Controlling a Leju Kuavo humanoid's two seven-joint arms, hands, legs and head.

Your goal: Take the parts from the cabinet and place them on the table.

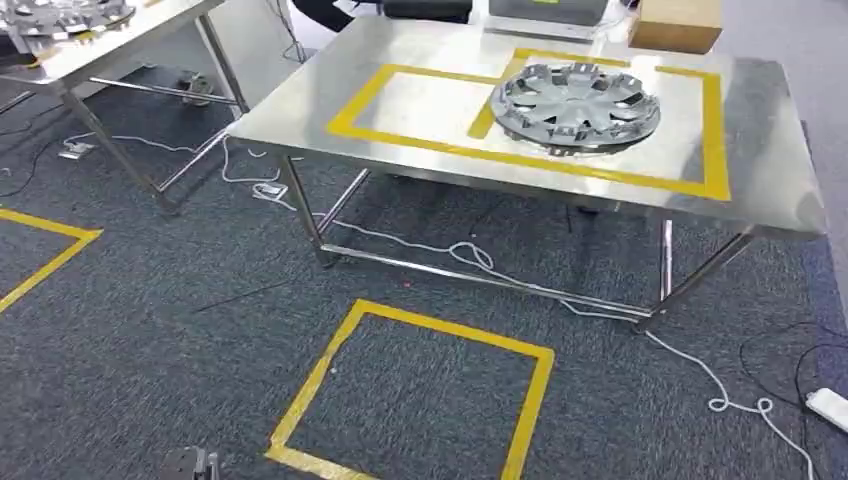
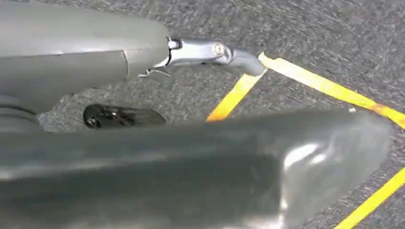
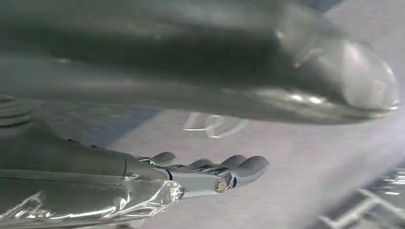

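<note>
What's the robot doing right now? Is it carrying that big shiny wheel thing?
Not at the moment. The silver wheel cover already lies on the steel table, partly inside the yellow tape outline. The left robot hand hangs over dark carpet and floor tape, fingers out, holding nothing. The right robot hand is empty too, fingers spread. More silver parts sit on another table at the far left.

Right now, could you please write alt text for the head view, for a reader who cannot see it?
A silver hubcap lies on a steel table inside a yellow tape outline. A white cable trails across dark carpet under the table, and a yellow tape square marks the floor in front.
</note>
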